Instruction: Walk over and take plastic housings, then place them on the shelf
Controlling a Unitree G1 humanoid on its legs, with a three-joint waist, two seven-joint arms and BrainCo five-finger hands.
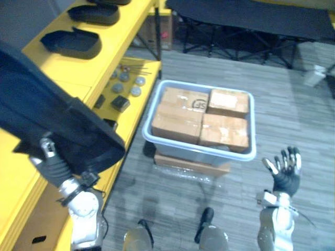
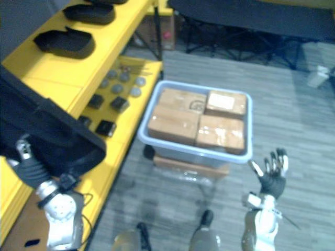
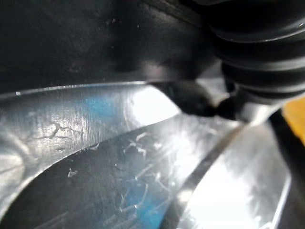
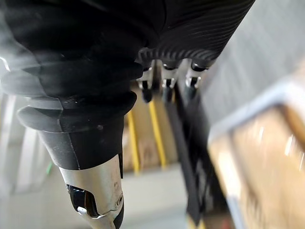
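A large black plastic housing (image 1: 57, 117) hangs over the front of the yellow shelf (image 1: 78, 73) at the left. My left hand (image 1: 51, 158) grips it, showing its dark ribbed cover and silver wrist below the housing's edge. Three more black housings (image 1: 72, 44) (image 1: 96, 13) lie on the shelf's top level further back. My right hand (image 1: 283, 166) is raised at the lower right above the floor, open with spread fingers and holding nothing.
A grey bin (image 1: 236, 151) of cardboard boxes (image 1: 180, 114) stands on the floor, on a flat carton, right of the shelf. Small grey discs (image 1: 125, 83) and black blocks (image 1: 120, 103) lie on the lower shelf level. A dark folding cot (image 1: 251, 21) stands behind.
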